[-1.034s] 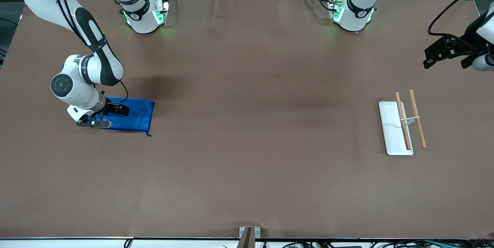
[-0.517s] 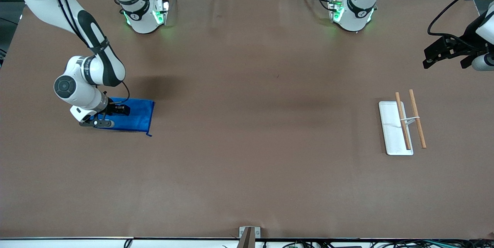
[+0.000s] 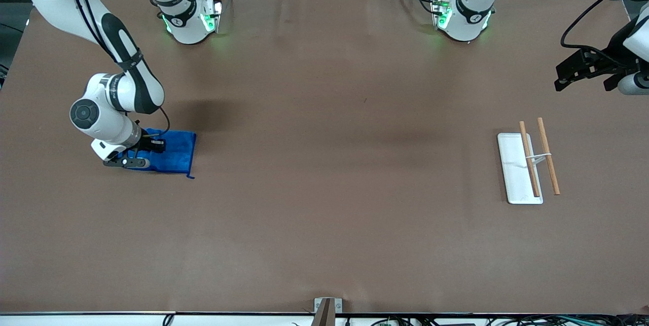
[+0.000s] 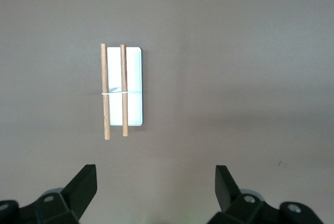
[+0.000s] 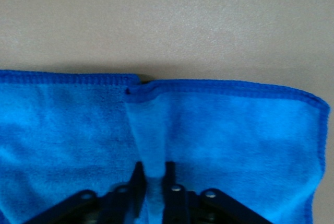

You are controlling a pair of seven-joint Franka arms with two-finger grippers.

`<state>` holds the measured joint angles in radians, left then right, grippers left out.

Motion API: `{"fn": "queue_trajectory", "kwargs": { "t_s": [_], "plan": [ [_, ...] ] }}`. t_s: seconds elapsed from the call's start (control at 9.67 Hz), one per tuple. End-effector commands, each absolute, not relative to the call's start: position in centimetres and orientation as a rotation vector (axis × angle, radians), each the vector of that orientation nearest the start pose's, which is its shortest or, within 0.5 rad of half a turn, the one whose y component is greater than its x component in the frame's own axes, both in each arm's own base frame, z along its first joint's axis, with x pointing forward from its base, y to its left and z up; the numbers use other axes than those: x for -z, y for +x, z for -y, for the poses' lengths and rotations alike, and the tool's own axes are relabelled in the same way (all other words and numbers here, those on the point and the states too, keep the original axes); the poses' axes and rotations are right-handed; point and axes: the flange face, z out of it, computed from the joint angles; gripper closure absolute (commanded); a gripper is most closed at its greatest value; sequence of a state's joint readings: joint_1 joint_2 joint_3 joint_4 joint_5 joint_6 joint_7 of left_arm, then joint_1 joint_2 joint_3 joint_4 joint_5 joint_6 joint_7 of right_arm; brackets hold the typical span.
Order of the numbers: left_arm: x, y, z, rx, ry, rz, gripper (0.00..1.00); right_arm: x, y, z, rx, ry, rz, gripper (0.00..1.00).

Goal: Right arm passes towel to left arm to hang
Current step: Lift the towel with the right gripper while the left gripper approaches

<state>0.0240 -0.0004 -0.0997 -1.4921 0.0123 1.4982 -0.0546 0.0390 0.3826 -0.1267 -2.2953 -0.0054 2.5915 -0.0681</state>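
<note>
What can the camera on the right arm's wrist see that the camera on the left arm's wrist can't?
Only the right wrist view shows the blue towel and the right gripper closing on a pinched fold of it. Only the left wrist view shows the white rack tray with two wooden rods over it, and the left gripper open above the table, holding nothing. Both show the brown table.
</note>
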Motion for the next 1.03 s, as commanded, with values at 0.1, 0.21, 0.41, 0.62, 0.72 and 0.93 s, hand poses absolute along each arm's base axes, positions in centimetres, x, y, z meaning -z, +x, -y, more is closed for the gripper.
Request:
{"fn": "queue_trajectory", "kwargs": {
  "t_s": [0.1, 0.21, 0.41, 0.62, 0.72, 0.93],
  "plan": [
    [-64.1, 55.3, 4.1, -0.035, -3.131, -0.047, 0.0, -22.2, 53.7, 3.3, -0.278, -3.138, -0.029, 1.0],
    [-64.1, 55.3, 4.2, -0.035, -3.131, -0.052, 0.0, -26.0, 55.1, 2.7, -0.35, -3.117, -0.026, 1.0],
    [-64.1, 55.3, 4.1, -0.035, -3.131, -0.049, 0.0, -33.5, 57.0, 0.2, -0.386, -3.086, 0.025, 1.0],
    [-64.1, 55.3, 4.1, -0.035, -3.131, -0.049, 0.0, -39.2, 58.8, -3.8, -0.376, -3.033, 0.06, 1.0],
    [-64.0, 55.3, 4.2, -0.038, -3.134, -0.052, 0.0, -40.9, 59.3, -6.4, -0.351, -2.948, 0.064, 1.0],
    [-63.8, 55.9, 5.0, -0.001, -3.172, -0.077, 0.0, -41.9, 59.9, -11.0, -0.26, -2.692, -0.019, 1.0]
  ]
}}
